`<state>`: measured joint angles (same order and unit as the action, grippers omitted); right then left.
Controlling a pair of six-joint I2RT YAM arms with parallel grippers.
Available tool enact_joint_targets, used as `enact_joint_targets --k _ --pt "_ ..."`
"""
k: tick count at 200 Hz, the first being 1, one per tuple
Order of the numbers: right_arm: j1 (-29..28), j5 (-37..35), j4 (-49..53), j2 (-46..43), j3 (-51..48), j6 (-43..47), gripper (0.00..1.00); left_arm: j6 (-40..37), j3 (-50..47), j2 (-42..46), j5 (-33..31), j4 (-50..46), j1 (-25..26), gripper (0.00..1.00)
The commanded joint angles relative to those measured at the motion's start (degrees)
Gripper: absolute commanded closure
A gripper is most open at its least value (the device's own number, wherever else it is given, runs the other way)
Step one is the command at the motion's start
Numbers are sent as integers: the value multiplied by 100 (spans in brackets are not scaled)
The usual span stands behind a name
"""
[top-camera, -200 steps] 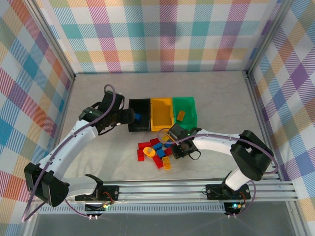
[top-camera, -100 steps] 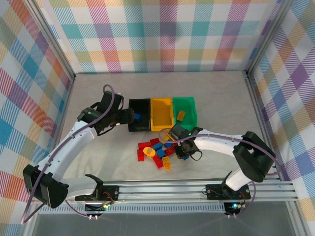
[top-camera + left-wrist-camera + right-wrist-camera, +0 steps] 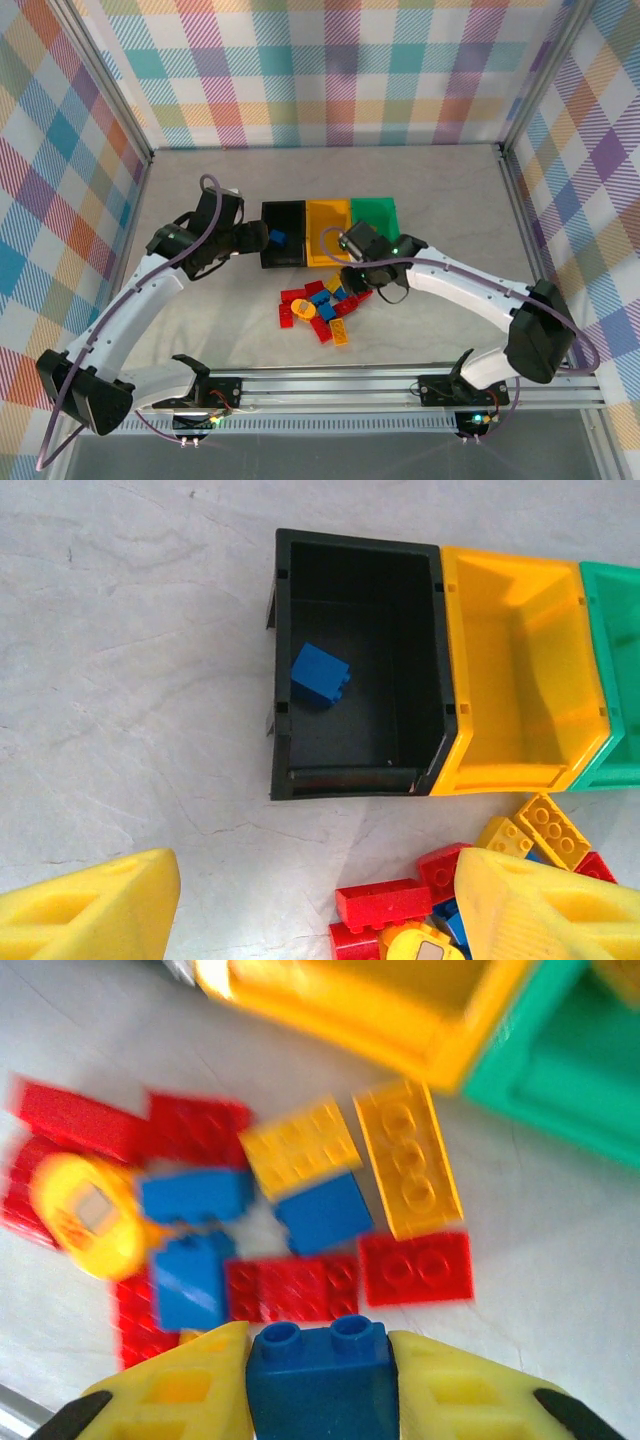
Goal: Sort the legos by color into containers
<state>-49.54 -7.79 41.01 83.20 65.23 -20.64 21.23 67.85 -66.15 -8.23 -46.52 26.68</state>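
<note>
Right gripper [image 3: 320, 1400] pinching blue brick [image 3: 318, 1365] over pile [image 3: 318, 305], near yellow bin [image 3: 400, 1020] front edge. Left gripper [image 3: 258, 238] spread at black bin [image 3: 283, 660] left wall, bare table [image 3: 130, 680] alongside; second blue brick [image 3: 320, 674] inside.

Black bin [image 3: 385, 680], yellow-orange bin [image 3: 510, 650], green bin [image 3: 618, 630], left to right. Legos [image 3: 318, 308] red, blue, yellow-orange on the mottled grey desk [image 3: 130, 660]. Right end effector [image 3: 320, 1352] yellow, its brick [image 3: 322, 1395] blue. Walls [image 3: 340, 70] pastel plaid.
</note>
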Motion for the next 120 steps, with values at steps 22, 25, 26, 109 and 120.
enact_joint_targets --k 22,25,26,109,120 --pt "-12 424 -724 1087 1555 343 67 105 -9 369 -182 -260 -13 27" --pt "-4 449 -750 1192 1662 354 67 92 -4 381 -195 -289 -18 27" --pt "-4 460 -756 1226 1700 361 67 96 -2 386 -200 -297 -16 27" --pt "254 870 -696 3654 4210 624 67 175 -258 708 -334 -467 -13 27" --pt "318 906 -676 3818 4384 614 66 195 -305 698 -280 -446 -14 27"
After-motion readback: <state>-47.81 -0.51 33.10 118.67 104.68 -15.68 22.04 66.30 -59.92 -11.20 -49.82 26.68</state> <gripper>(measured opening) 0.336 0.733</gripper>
